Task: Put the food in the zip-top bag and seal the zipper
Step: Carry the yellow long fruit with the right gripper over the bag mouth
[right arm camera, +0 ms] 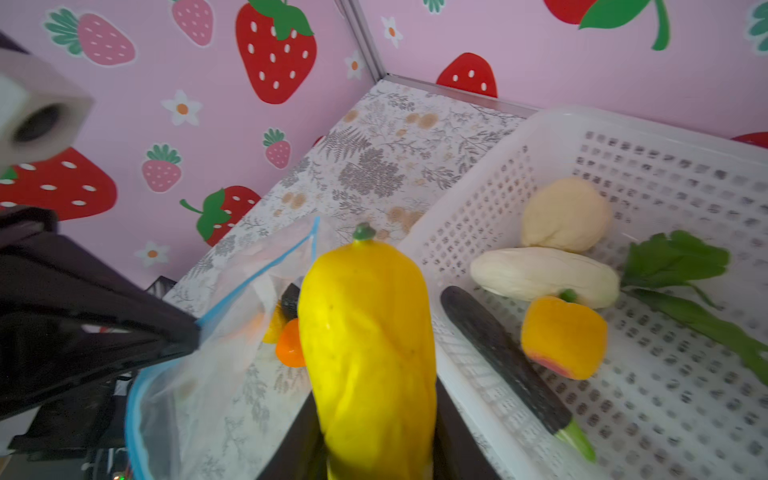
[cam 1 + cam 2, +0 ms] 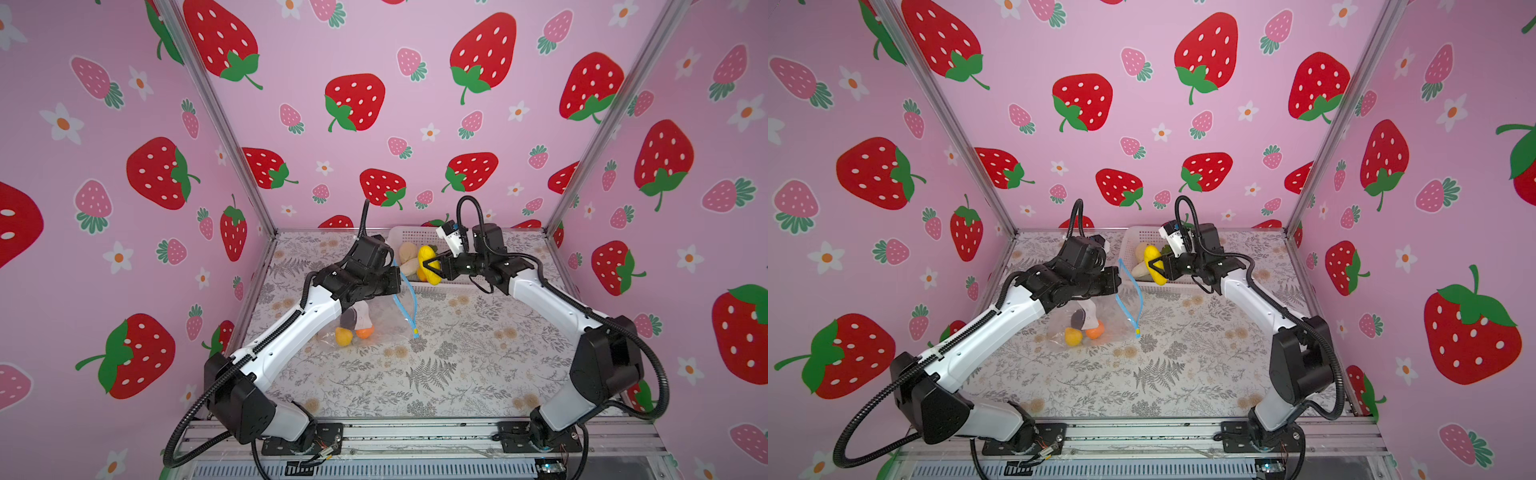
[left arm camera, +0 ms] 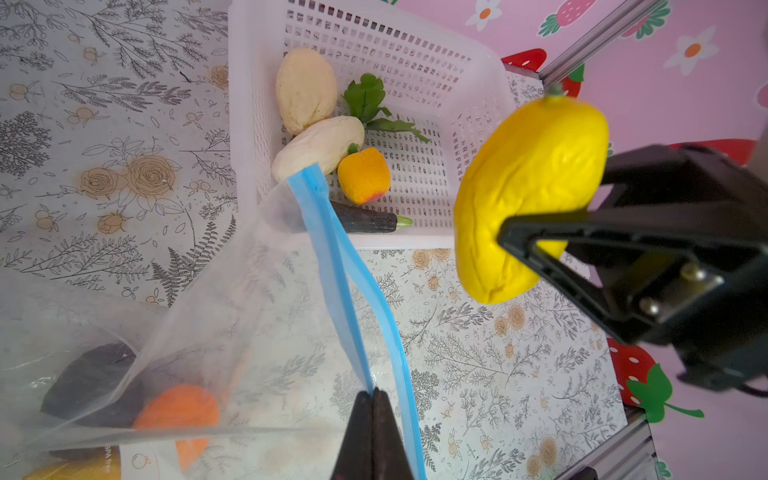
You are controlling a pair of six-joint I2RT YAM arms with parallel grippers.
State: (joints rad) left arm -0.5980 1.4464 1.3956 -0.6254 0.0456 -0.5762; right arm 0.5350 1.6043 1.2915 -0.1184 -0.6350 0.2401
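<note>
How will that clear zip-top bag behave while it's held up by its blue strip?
Probably floppy: the zip-top bag sags and creases below the left gripper pinching the zipper. Its mouth likely won't stay wide unaided; one lip hangs loose. The food inside probably weighs its bottom down.

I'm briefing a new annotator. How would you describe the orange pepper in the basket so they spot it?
Find the white perforated basket at the back of the table. Inside it, the pepper lies between the long white piece and the dark eggplant. It alone there is orange and blocky, with a green stub and a pink blush.
</note>
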